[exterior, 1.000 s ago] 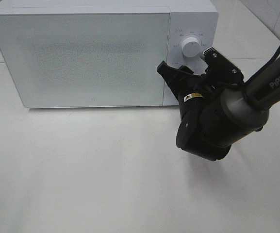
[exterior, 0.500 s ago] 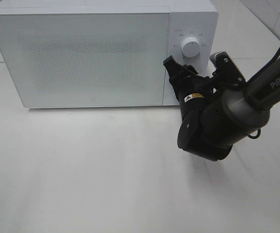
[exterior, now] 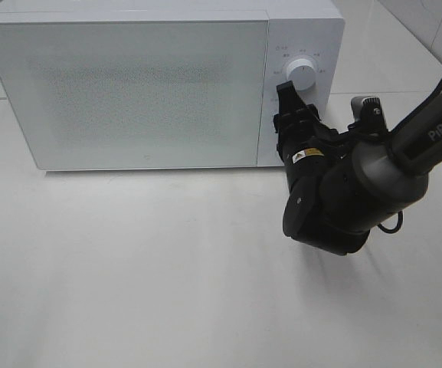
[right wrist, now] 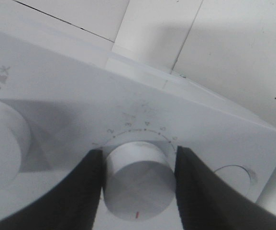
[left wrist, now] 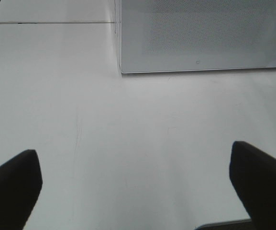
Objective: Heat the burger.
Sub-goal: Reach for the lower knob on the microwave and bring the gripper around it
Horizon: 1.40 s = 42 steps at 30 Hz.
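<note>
While the microwave (exterior: 144, 84) sits closed, the right end effector (right wrist: 138, 159) clamps its dial (right wrist: 138, 184).

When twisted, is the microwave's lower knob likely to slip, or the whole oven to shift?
The lower knob looks smooth, rigid plastic, so the right gripper clamped on its sides might slip. The microwave looks bulky and sits flat on the table, so it probably stays put.

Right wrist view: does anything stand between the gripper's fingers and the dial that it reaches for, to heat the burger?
Nothing visible does. The right gripper has its fingers against both sides of the timer knob. The microwave door is shut, and no burger shows in any view.
</note>
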{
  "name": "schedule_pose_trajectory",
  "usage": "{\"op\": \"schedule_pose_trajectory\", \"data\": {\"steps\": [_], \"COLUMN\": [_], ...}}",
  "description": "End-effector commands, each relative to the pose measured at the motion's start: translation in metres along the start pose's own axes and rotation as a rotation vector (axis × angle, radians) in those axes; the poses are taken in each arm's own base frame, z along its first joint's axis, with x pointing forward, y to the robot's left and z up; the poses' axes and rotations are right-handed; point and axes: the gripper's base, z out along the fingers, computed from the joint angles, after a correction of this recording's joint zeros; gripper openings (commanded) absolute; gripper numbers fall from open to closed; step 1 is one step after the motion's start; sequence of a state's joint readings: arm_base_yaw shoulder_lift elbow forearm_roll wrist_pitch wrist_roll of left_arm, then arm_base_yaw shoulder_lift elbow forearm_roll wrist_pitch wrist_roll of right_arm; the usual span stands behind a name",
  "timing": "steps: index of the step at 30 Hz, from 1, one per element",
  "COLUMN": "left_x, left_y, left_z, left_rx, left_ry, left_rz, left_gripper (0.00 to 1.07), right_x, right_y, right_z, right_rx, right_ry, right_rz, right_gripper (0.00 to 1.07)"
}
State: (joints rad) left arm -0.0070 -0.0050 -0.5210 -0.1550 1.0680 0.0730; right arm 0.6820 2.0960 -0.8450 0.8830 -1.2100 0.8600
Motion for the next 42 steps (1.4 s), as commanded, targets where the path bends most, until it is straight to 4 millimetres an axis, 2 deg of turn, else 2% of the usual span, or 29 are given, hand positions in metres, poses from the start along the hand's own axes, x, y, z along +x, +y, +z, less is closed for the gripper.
{"op": "schedule_pose_trajectory", "data": {"steps": [1, 20, 42], "left_x": [0.0003, 0.0003, 0.0003], "left_y": [-0.001, -0.001, -0.001], "left_z": [-0.0027, -0.0027, -0.0027], "left_rx": [0.005, 0.005, 0.005], "left_ry": [-0.029, -0.029, -0.029], "left_rz": [-0.009, -0.009, -0.009], "left_gripper": [1.0, 1.0, 1.0], "right_x": [0.0137, 0.0106, 0.0074], "right_y": [0.0288, 0.0337, 0.0352], "right_z": [-0.0012, -0.0021, -0.0028], "right_rx": [-0.203, -0.243, -0.271], "right_ry": [0.111, 0.117, 0.096], "right_rz": [-0.008, 0.302, 0.363], "right_gripper": [0.18, 0.18, 0.2]}}
